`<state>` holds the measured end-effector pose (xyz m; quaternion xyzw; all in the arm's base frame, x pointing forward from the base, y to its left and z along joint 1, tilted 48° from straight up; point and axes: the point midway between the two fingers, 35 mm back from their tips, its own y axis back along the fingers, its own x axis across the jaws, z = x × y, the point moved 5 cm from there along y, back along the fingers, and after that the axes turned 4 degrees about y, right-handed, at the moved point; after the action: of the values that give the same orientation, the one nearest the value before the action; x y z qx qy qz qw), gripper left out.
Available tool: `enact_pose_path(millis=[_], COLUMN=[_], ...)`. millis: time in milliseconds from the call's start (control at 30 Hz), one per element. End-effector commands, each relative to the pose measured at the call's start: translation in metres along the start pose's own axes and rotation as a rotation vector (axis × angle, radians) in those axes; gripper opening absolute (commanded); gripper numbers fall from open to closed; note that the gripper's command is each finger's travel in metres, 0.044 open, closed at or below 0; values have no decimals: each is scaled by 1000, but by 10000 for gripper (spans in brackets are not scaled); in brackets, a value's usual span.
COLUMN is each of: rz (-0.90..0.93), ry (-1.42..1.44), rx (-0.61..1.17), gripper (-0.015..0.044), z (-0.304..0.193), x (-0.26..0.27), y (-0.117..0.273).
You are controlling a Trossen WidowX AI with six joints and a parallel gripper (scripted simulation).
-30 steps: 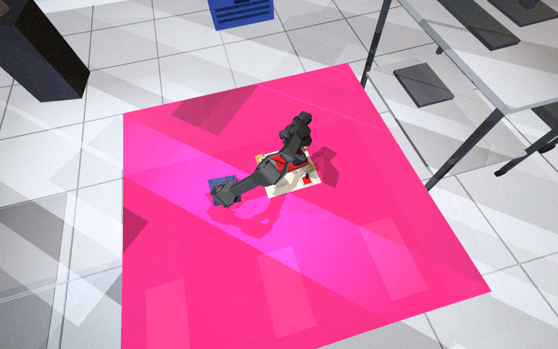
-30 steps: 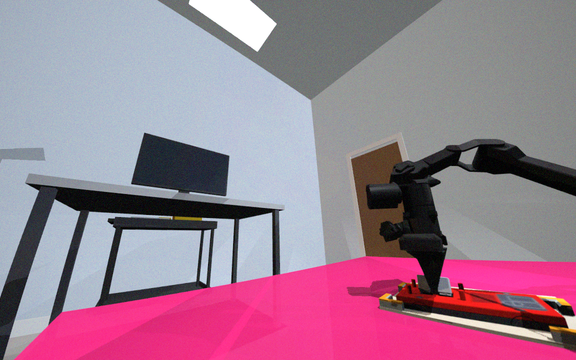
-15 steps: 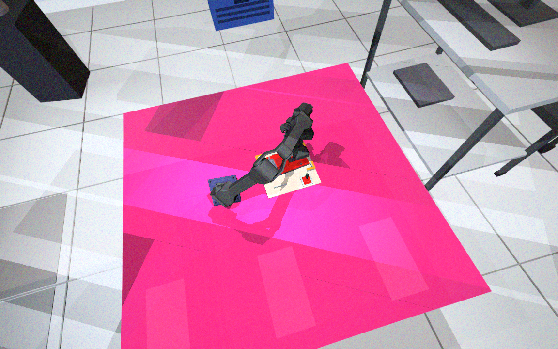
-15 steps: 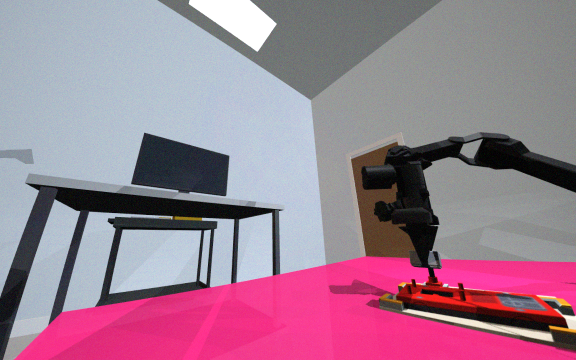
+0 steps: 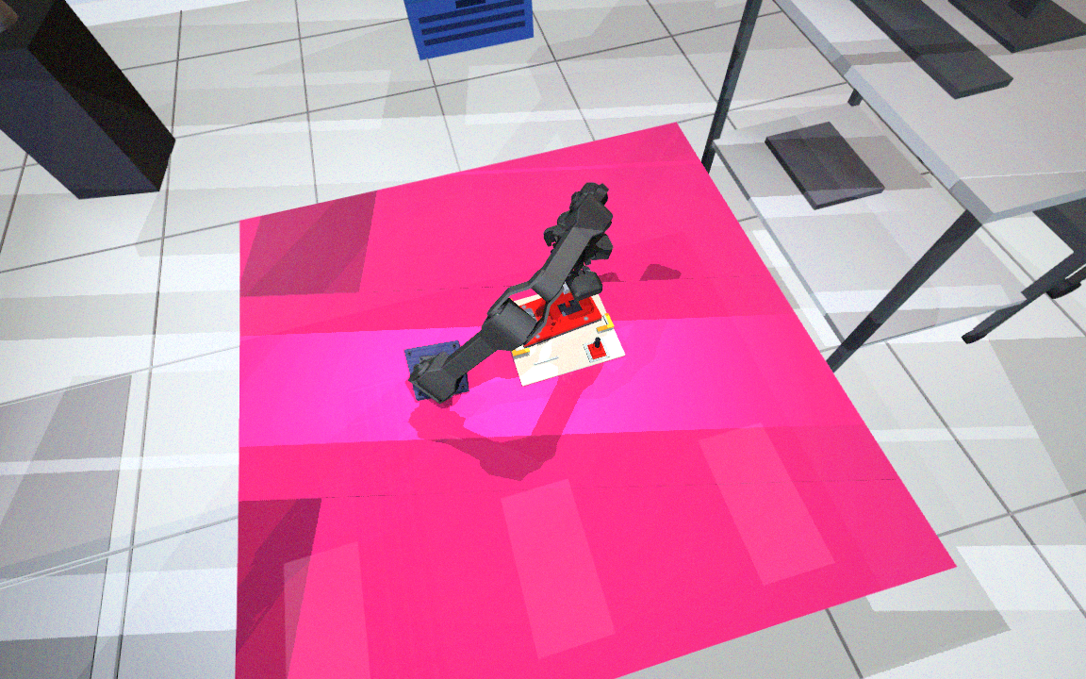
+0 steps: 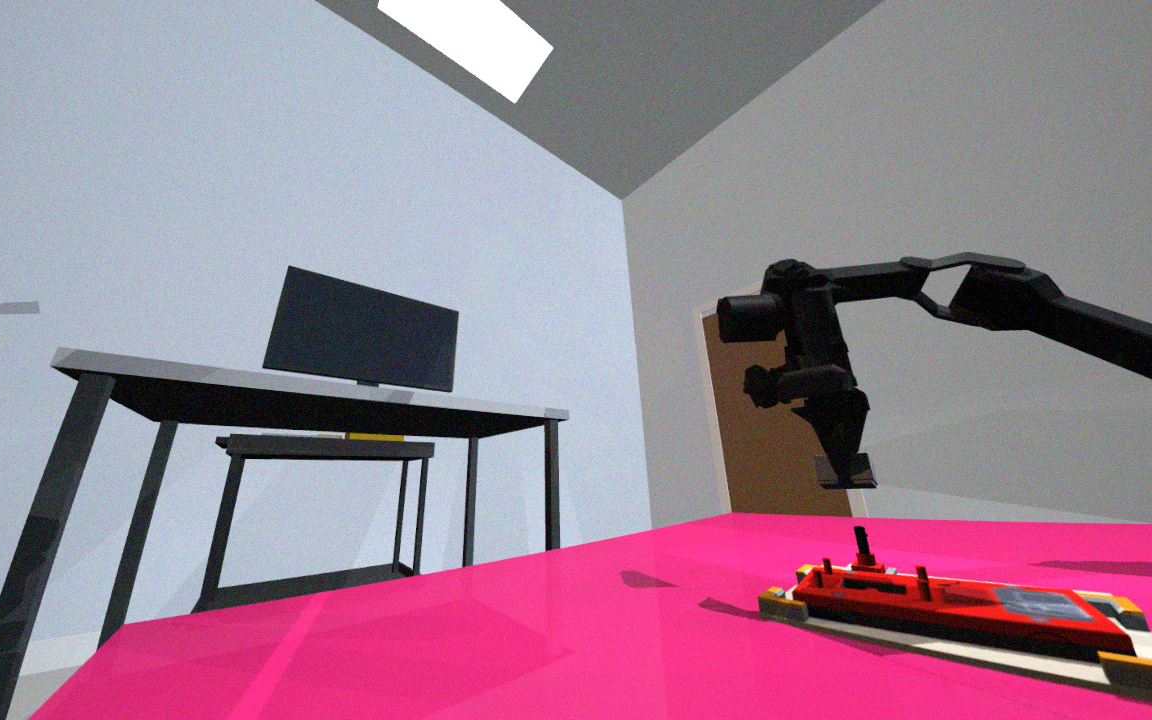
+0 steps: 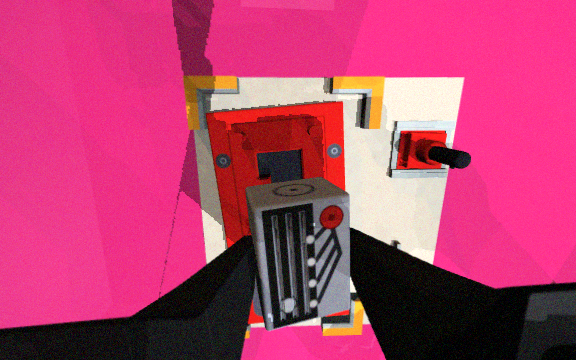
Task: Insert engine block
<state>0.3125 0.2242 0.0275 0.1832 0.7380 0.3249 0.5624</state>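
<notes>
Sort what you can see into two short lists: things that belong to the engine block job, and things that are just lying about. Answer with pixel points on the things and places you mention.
Part of the job:
- engine block (image 6: 850, 472) (image 7: 300, 255)
- gripper (image 6: 845, 479) (image 7: 298, 241)
- red car body (image 5: 567, 327) (image 6: 965, 601) (image 7: 335, 125)

Just about:
- monitor (image 6: 361, 331)
- blue crate-like box (image 5: 475, 29)
- dark slab on the lower shelf (image 5: 824, 164)

1. Workroom, probably a lab or office: 1 monitor (image 6: 362, 329) on a metal-legged table (image 5: 973, 192) (image 6: 311, 386).
2. Pale tiled floor (image 5: 226, 109).
3. Plain walls (image 6: 204, 179), 1 brown door (image 6: 755, 429), 1 bright ceiling panel (image 6: 473, 40).
</notes>
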Motion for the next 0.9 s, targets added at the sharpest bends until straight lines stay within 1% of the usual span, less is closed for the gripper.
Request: enact_pose_path(millis=[0,133,200,367,600,867], rz=[4,1,1,2,2,1], ry=[-1,-1,-1,-3,-3,-4], rx=[7,14,14,14,14,14], gripper=[0,0,0,0,0,0], z=[-1,-3,-2,17,17,14], x=[2,1,2,25,26,24], y=[12,22,21,-7,-11,-33])
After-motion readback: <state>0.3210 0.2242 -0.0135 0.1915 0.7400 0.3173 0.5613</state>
